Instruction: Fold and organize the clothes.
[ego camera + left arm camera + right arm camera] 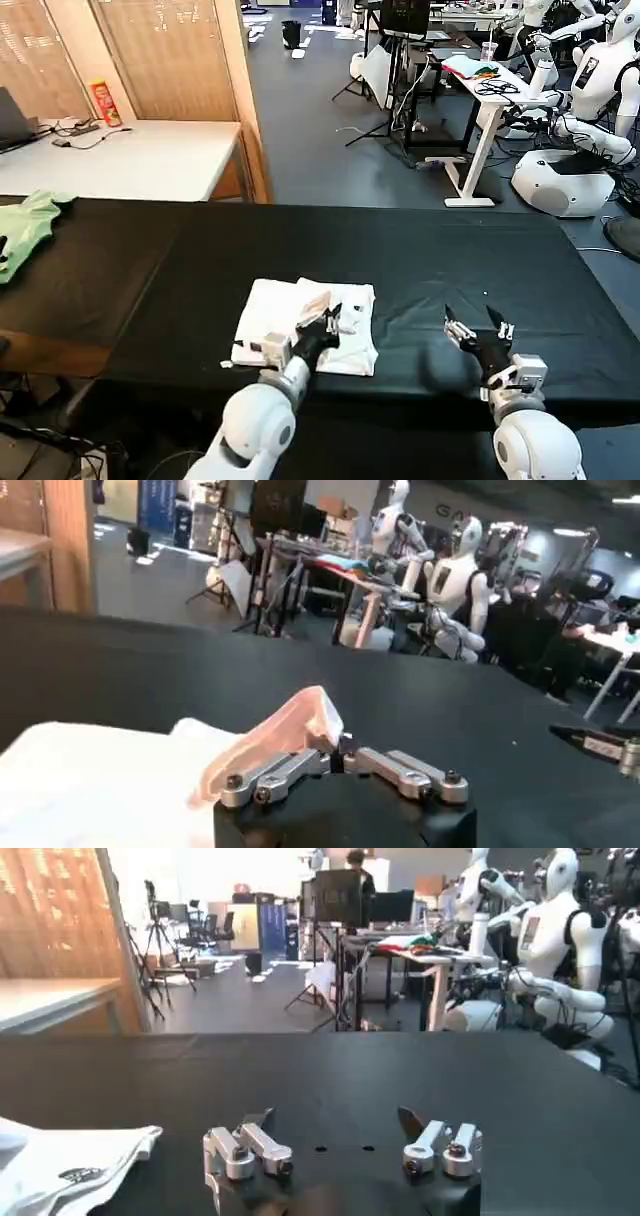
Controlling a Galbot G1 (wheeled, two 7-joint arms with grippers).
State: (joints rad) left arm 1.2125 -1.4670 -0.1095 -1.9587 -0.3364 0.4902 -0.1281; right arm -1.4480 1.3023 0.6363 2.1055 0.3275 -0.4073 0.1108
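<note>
The clothes are one white T-shirt (290, 320), folded into a small rectangle near the front middle of the black table (420, 250). My left gripper (330, 318) sits over the shirt's right part, shut on a raised flap of its fabric. In the left wrist view the gripper (337, 748) pinches that flap (290, 725), which stands up from the shirt (90, 790). My right gripper (478, 325) rests open above bare cloth to the right of the shirt. In its own view the right gripper (335, 1120) holds nothing, and the shirt's edge (70, 1158) lies off to one side.
A light green garment (25, 225) lies at the table's far left end. Behind it stands a white table (130, 155) with a red can (103, 102). Desks and white robots (590, 100) fill the room beyond the table on the right.
</note>
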